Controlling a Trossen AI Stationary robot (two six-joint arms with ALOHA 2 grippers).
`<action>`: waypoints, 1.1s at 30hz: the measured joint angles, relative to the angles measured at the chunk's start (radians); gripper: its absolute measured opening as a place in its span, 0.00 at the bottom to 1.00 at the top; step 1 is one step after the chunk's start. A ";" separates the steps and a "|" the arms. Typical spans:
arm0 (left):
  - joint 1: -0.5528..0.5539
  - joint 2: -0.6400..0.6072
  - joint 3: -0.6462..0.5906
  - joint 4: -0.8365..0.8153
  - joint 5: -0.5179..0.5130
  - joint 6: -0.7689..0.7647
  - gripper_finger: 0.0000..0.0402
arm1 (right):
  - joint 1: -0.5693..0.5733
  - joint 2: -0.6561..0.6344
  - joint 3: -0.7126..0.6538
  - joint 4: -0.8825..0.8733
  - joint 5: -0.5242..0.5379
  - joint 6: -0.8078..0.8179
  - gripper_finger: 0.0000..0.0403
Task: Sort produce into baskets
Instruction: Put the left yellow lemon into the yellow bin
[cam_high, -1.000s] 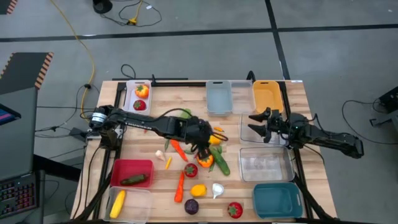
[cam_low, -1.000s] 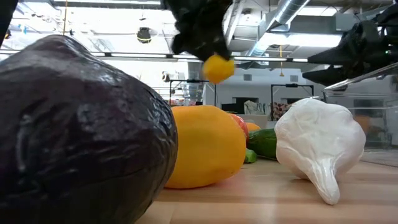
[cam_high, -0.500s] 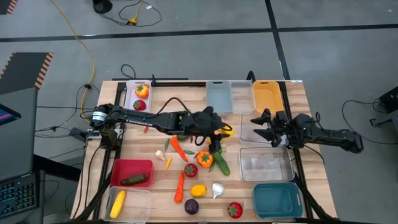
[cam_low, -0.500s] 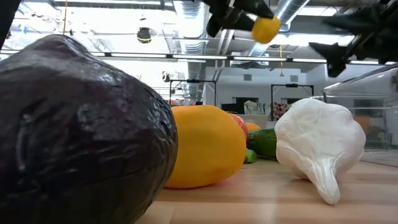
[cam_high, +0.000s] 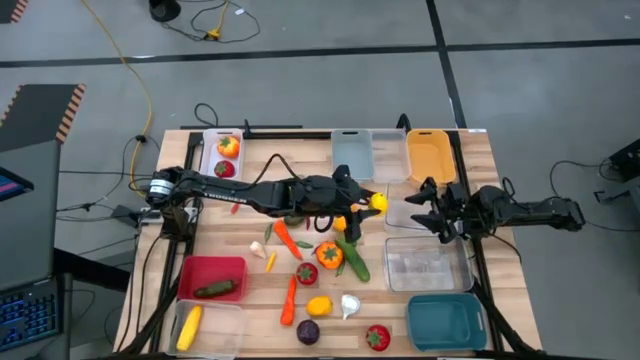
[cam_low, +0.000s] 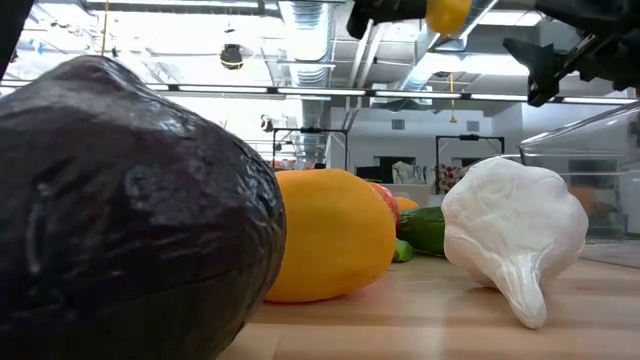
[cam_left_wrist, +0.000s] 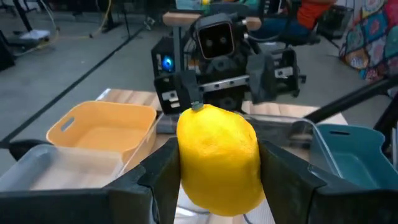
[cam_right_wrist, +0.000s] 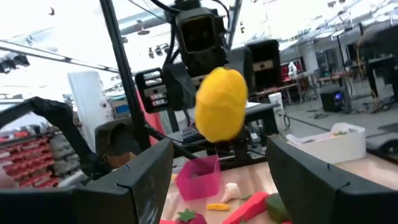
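Note:
My left gripper (cam_high: 370, 204) reaches across the middle of the table and is shut on a yellow lemon (cam_high: 378, 203), high above the board. The lemon also shows in the left wrist view (cam_left_wrist: 217, 158), the right wrist view (cam_right_wrist: 222, 112) and the low view (cam_low: 447, 14). My right gripper (cam_high: 410, 207) is open and empty. It faces the lemon from the right, a short way off, above a clear basket (cam_high: 400, 212). The orange-yellow basket (cam_high: 430, 153) stands at the far right. My left gripper pinches the lemon between its two fingers (cam_left_wrist: 163, 177), one on each of its opposite sides (cam_left_wrist: 186, 163). The fingers come in about level from the table's left. The lemon is lifted clear of the table, its stem nub (cam_left_wrist: 198, 107) up.
Loose produce lies mid-table: an orange pepper (cam_high: 330, 255), a cucumber (cam_high: 356, 262), carrots (cam_high: 288, 300), garlic (cam_high: 349, 305) and a purple round (cam_high: 308, 331). There is a white basket (cam_high: 222, 156), a grey one (cam_high: 352, 156), a red one (cam_high: 212, 278), a teal one (cam_high: 445, 320) and a large clear one (cam_high: 428, 262).
My left gripper has risen and gone toward the table's right edge with the lemon, from above the produce pile to just in front of my right gripper. The lemon stays in the hold, clear of the table.

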 joint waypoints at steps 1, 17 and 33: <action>0.000 0.002 -0.001 0.002 -0.003 0.000 0.44 | 0.007 0.015 0.000 0.017 0.009 -0.013 0.71; 0.005 0.085 0.000 0.166 -0.020 0.068 0.44 | 0.052 0.295 0.000 0.221 0.059 -0.117 0.71; 0.008 0.133 -0.001 0.215 0.006 0.072 0.44 | 0.051 0.526 0.006 0.408 0.100 -0.119 0.71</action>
